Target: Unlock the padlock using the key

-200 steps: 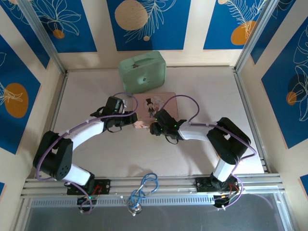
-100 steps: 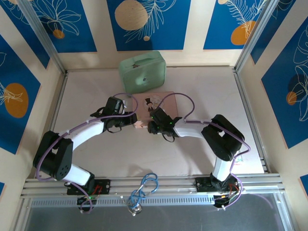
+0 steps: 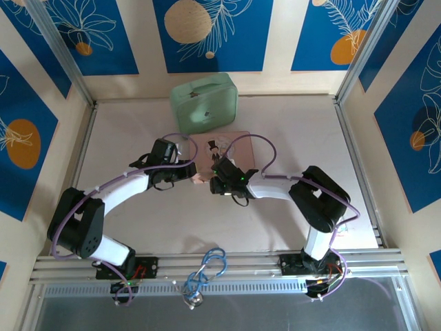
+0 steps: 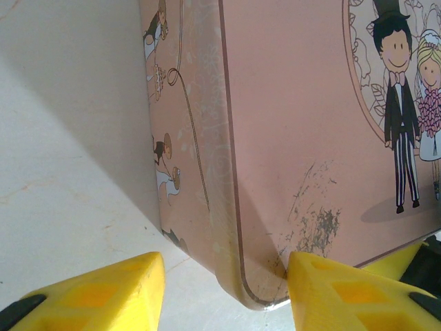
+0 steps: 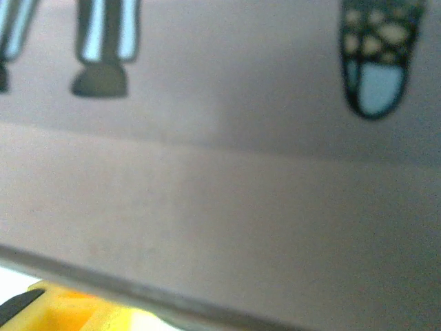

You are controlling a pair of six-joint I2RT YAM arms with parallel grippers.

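The pink box point(image 3: 233, 146) with a cartoon wedding couple on its lid lies at the table's middle. My left gripper point(image 3: 198, 178) is at its near left corner. In the left wrist view the gripper point(image 4: 224, 293) is open, its yellow fingers point(image 4: 103, 293) astride that corner of the box point(image 4: 289, 124); the left one stands clear of the side wall. My right gripper point(image 3: 218, 182) is pressed close to the box's near side. The right wrist view is blurred: the box wall point(image 5: 220, 200) and a bit of one yellow finger point(image 5: 69, 310). The padlock and key are hidden.
A mint green case point(image 3: 204, 102) stands behind the pink box near the back wall. A bundle of blue and white cables point(image 3: 207, 267) hangs on the front rail between the arm bases. Bare table lies to the left and right of the arms.
My right gripper has slid left along the pink box's near edge, closer to the left gripper. The left arm and the box have stayed put.
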